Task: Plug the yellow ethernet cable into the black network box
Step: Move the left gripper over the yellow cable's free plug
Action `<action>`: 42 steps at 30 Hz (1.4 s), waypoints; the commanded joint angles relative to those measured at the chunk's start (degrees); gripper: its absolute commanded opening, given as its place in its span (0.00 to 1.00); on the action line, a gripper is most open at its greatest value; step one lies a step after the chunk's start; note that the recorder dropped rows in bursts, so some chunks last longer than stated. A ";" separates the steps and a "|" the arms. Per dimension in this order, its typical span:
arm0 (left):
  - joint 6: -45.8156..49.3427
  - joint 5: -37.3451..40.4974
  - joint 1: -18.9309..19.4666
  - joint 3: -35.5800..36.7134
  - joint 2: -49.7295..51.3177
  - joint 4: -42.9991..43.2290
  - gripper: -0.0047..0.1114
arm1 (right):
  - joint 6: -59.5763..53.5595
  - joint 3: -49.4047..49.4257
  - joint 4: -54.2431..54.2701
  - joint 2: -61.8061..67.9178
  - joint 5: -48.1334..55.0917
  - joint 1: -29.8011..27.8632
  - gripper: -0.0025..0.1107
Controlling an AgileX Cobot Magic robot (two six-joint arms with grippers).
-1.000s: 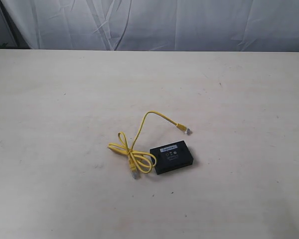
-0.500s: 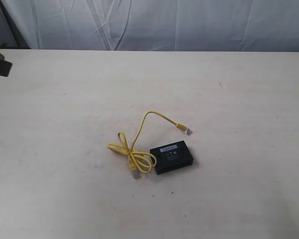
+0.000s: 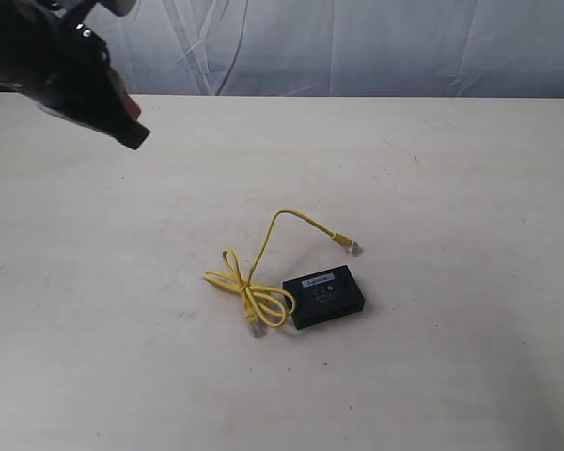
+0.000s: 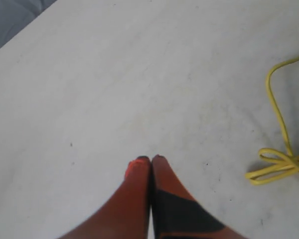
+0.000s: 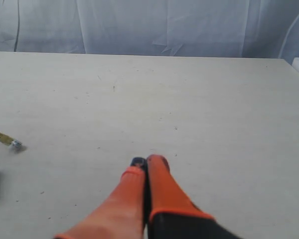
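Pale table (image 3: pixel 470 188), grey drape behind. Cable (image 3: pixel 263 272) looped mid-table, touching box (image 3: pixel 325 295). Left gripper (image 3: pixel 136 139) pinched closed, empty, well apart at far-left. Right gripper (image 5: pixel 148 162) closed, empty, seen only in wrist view; plug (image 5: pixel 15 145) nearby.

Yellow cable (image 3: pixel 263 268), black box (image 3: pixel 324 296)
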 commanded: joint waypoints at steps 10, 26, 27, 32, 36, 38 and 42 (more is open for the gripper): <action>1.25 2.37 -9.66 -11.59 14.49 7.24 0.04 | -0.04 0.14 0.01 -0.20 -0.53 0.28 0.01; 13.86 4.98 -19.23 -27.61 32.11 7.37 0.04 | -0.04 0.14 0.01 -0.20 -0.53 0.28 0.01; 15.44 6.15 -19.91 -28.69 32.94 7.37 0.04 | -0.04 0.14 0.01 -0.20 -0.53 0.28 0.01; 19.11 13.28 -22.75 -33.65 37.83 9.81 0.04 | -0.04 0.14 -0.10 -0.20 -0.65 0.28 0.01; 19.11 15.67 -25.11 -37.39 40.92 14.25 0.04 | -0.04 0.14 -0.10 -0.20 -0.65 0.28 0.01; 19.11 15.67 -26.51 -39.13 42.10 15.29 0.04 | -0.04 0.14 -0.10 -0.20 -0.65 0.28 0.01; 19.99 15.67 -28.64 -41.93 44.36 16.42 0.04 | -0.04 0.14 -0.10 -0.20 -0.65 0.28 0.01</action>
